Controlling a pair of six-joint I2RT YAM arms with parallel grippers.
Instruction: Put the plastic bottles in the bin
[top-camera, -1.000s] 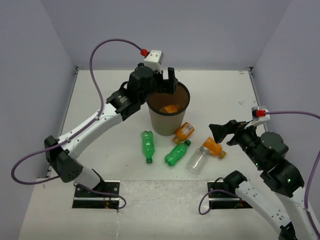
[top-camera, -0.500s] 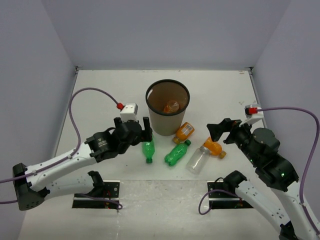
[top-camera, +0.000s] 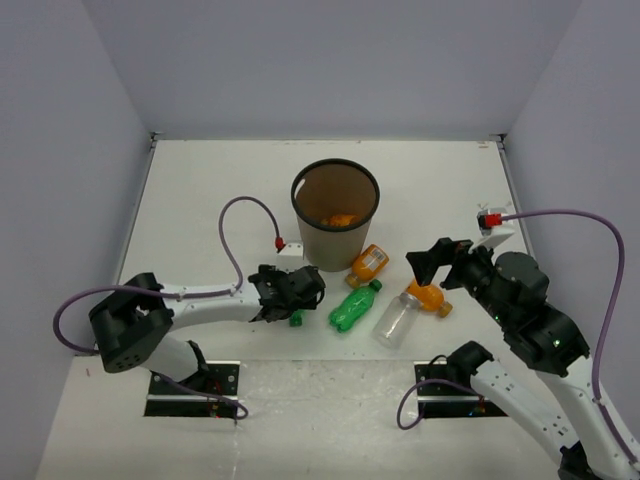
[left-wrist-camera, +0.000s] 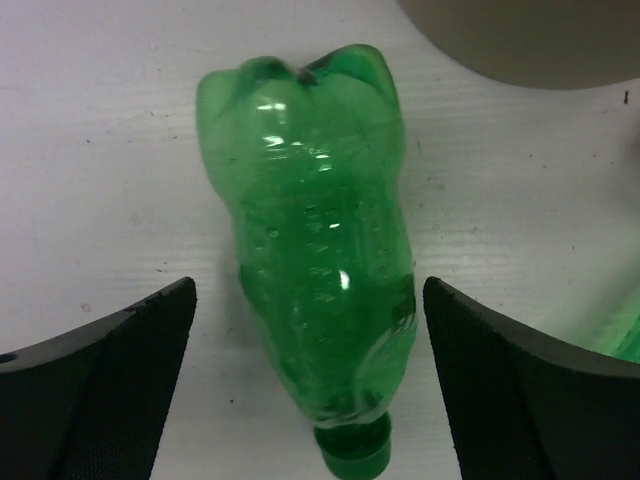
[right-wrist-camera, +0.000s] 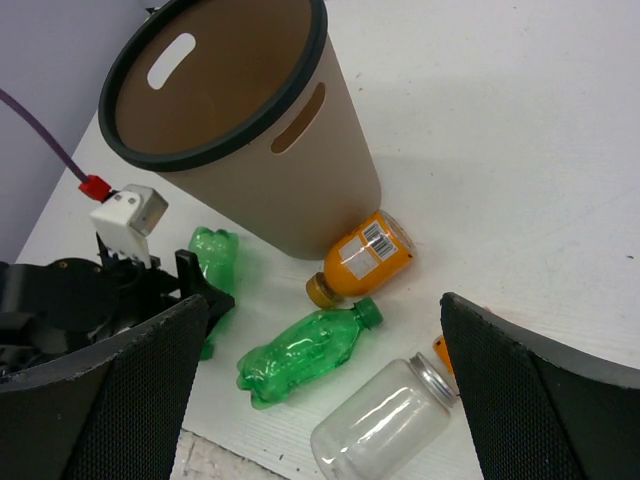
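Green bottle (left-wrist-camera: 315, 270) next; orange bottle (top-camera: 340, 217) lies binned.
My left pincer (top-camera: 292, 300), down from the bin (top-camera: 312, 245), straddles it, spread wide.

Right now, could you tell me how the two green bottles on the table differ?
The left green bottle lies within the open left pincer; the right green bottle lies free. The left green bottle's cap points toward the robot; the right green bottle's points away, toward an orange bottle. Both are green, green-capped and lying on their sides.
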